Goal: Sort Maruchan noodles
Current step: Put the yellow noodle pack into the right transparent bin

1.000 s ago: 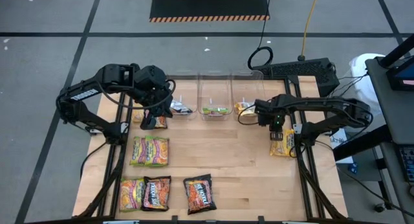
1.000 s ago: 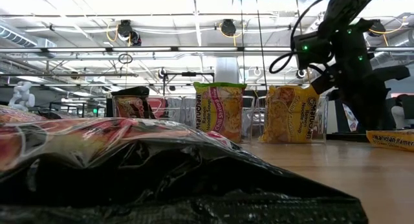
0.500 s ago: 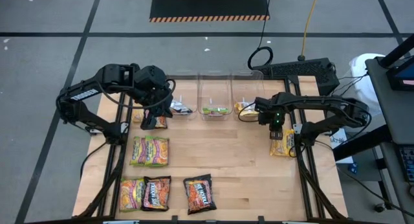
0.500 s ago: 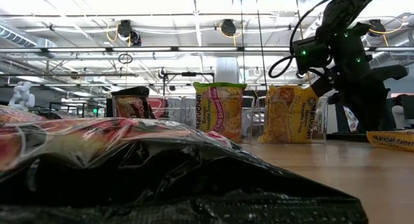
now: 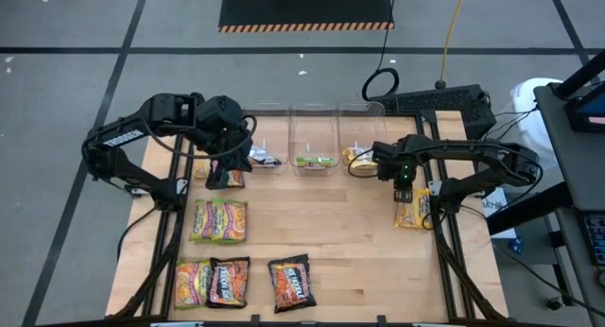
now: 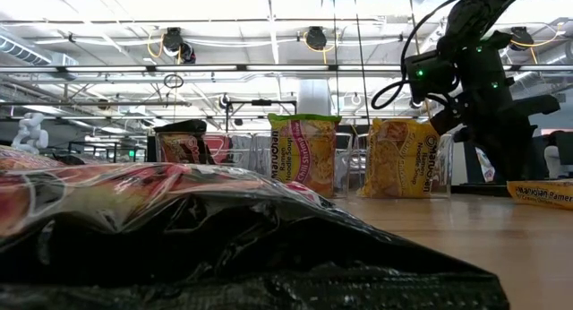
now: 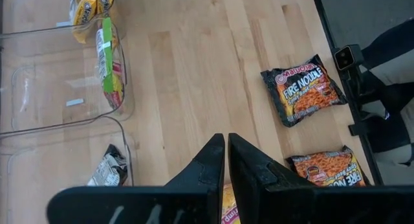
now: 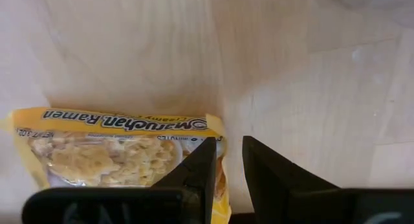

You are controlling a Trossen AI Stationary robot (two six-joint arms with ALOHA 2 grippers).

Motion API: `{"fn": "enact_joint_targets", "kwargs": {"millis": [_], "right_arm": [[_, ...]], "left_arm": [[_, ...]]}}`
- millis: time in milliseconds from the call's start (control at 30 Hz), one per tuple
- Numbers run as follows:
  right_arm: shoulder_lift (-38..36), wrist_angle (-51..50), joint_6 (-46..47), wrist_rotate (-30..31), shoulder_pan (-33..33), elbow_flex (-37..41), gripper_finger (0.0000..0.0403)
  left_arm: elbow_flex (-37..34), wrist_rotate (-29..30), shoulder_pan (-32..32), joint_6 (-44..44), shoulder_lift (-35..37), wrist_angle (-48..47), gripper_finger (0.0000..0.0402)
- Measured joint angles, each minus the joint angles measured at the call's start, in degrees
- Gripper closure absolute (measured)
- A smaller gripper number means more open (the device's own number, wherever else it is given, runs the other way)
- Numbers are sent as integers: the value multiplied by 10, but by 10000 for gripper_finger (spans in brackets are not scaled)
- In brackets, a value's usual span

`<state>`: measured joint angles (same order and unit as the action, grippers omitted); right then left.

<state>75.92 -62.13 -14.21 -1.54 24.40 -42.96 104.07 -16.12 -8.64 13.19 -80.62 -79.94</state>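
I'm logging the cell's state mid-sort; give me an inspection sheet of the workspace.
Surface: wooden table.
Job's things: packets in three bins; yellow packet at right, seven more at left and front.
Clutter: nothing seen.
Grippers: left gripper shut, empty, above a packet; right gripper slightly open, empty, over the yellow packet.
Cables: yellow cable and black loop on floor.
Surroundings: striped mat.

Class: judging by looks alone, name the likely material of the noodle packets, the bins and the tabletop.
Noodle packets: thin glossy plastic film, seemingly; crinkled, printed, with sealed edges.
Bins: clear hard plastic, probably; the table shows through the walls.
Tabletop: pale wood, likely jointed boards; grain and plank seams show.
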Motion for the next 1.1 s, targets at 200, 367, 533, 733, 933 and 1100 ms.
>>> {"fn": "enact_joint_targets", "kwargs": {"millis": [200, 367, 533, 733, 933, 1100], "right_arm": [[0, -2, -8, -22, 0, 0, 330], [0, -2, -13, -31, 0, 0, 330], [0, -2, -13, -31, 0, 0, 330], [19, -2, -13, -31, 0, 0, 330], [56, -3, -13, -30, 0, 0, 330], [65, -3, -15, -30, 0, 0, 330]], "left_arm": [[0, 0, 0, 0, 0, 0, 376], [0, 0, 0, -3, 0, 0, 376], [0, 0, 0, -4, 0, 0, 376], [0, 0, 0, -6, 0, 0, 376], [0, 0, 0, -13, 0, 0, 376], [0, 0, 0, -13, 0, 0, 376]]}}
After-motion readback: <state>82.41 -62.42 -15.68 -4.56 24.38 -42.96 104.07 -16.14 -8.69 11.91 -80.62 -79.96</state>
